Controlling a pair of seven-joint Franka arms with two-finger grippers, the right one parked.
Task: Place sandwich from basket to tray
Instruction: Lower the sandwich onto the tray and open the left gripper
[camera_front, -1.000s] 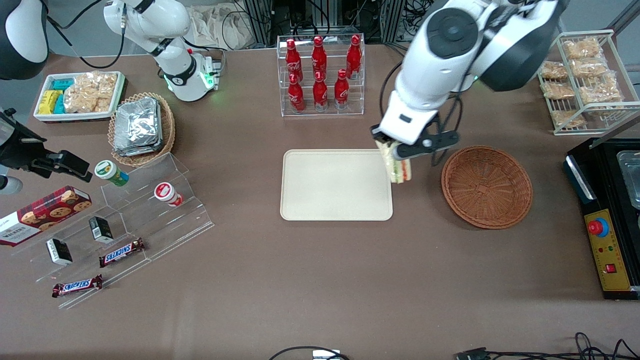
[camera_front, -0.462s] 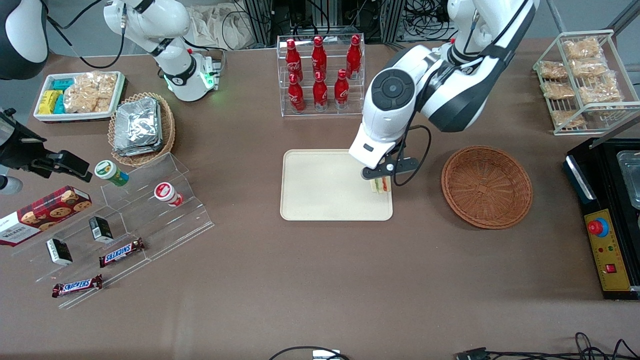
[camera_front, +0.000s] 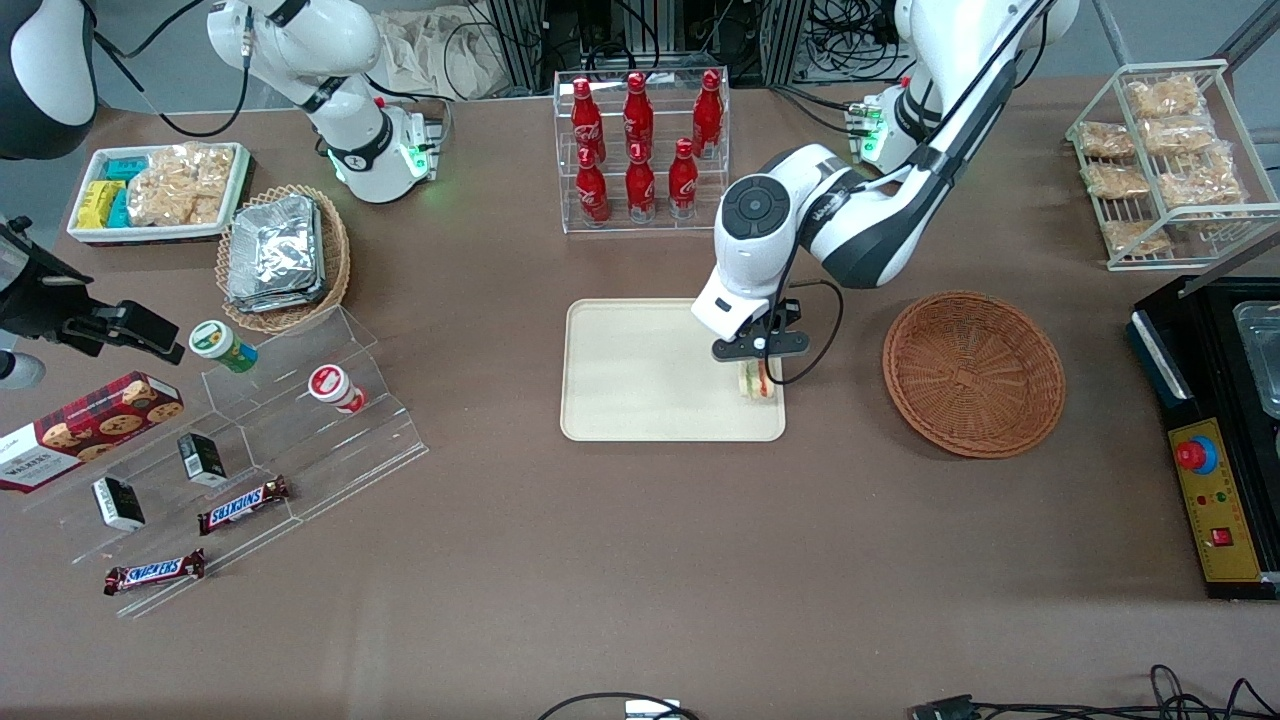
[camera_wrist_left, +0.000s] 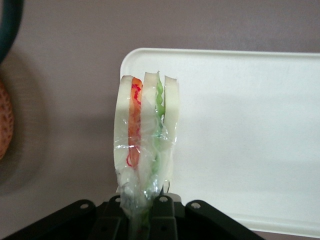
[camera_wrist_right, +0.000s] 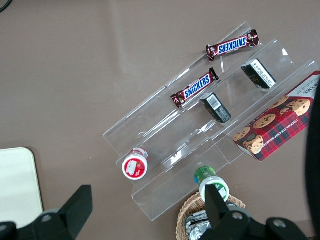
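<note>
The cream tray (camera_front: 640, 370) lies mid-table, and the reddish-brown basket (camera_front: 973, 372) sits empty beside it toward the working arm's end. My left gripper (camera_front: 758, 372) is low over the tray's corner nearest the basket, shut on the wrapped sandwich (camera_front: 758, 381). In the left wrist view the sandwich (camera_wrist_left: 145, 130) stands on edge, its white bread, red and green layers showing. The gripper (camera_wrist_left: 142, 207) pinches the sandwich's clear wrap at its narrow end, over the tray (camera_wrist_left: 240, 135) by its edge. Whether the sandwich rests on the tray I cannot tell.
A clear rack of red bottles (camera_front: 640, 150) stands farther from the camera than the tray. A tan basket of foil packets (camera_front: 283, 258) and a clear stepped shelf (camera_front: 250, 440) of snacks lie toward the parked arm's end. A wire rack (camera_front: 1170, 160) and a black appliance (camera_front: 1220, 430) stand at the working arm's end.
The gripper carried the sandwich from beside the tray's edge inward over its corner and lowered it close to the tray surface. The arm has folded down.
</note>
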